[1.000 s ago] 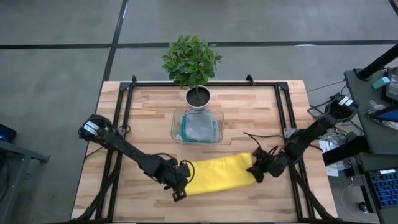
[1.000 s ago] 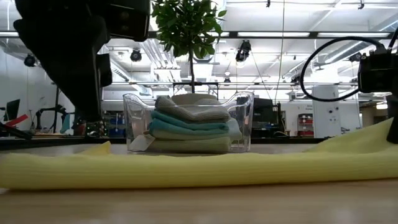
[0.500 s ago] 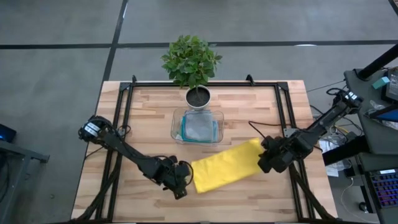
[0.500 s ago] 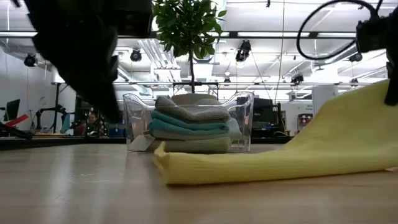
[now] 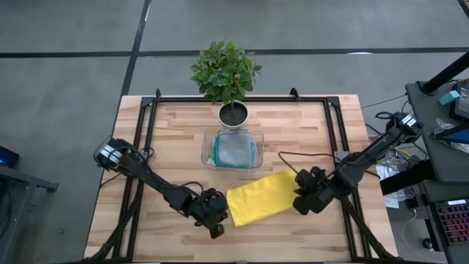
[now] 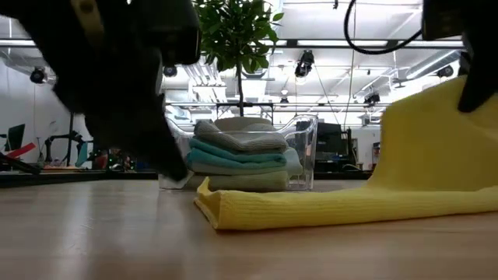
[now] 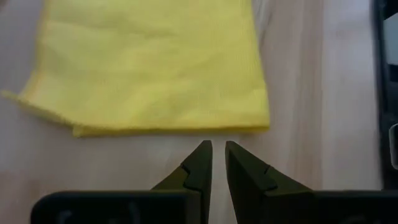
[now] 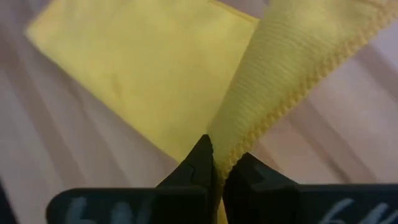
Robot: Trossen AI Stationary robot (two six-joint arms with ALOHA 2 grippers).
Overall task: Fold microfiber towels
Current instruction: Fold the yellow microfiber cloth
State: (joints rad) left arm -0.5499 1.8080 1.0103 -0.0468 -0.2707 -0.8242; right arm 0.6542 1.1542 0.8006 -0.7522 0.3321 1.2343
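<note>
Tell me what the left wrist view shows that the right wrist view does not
Only the left wrist view shows the left gripper, its fingers nearly together and holding nothing, just short of the cloth's folded edge. Only the right wrist view shows the right gripper shut on a lifted edge of that cloth. Both show the yellow microfiber towel lying on the light wooden slatted table.

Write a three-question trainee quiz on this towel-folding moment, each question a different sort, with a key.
1. True or false: the right gripper pinches an edge of the yellow towel.
2. Where are the other folded towels? A) in the clear tray B) beside the plant C) on the floor
3. Fill in: the left gripper sits just off the yellow towel, holding ____.

Key: 1 true; 2 A; 3 nothing
</note>
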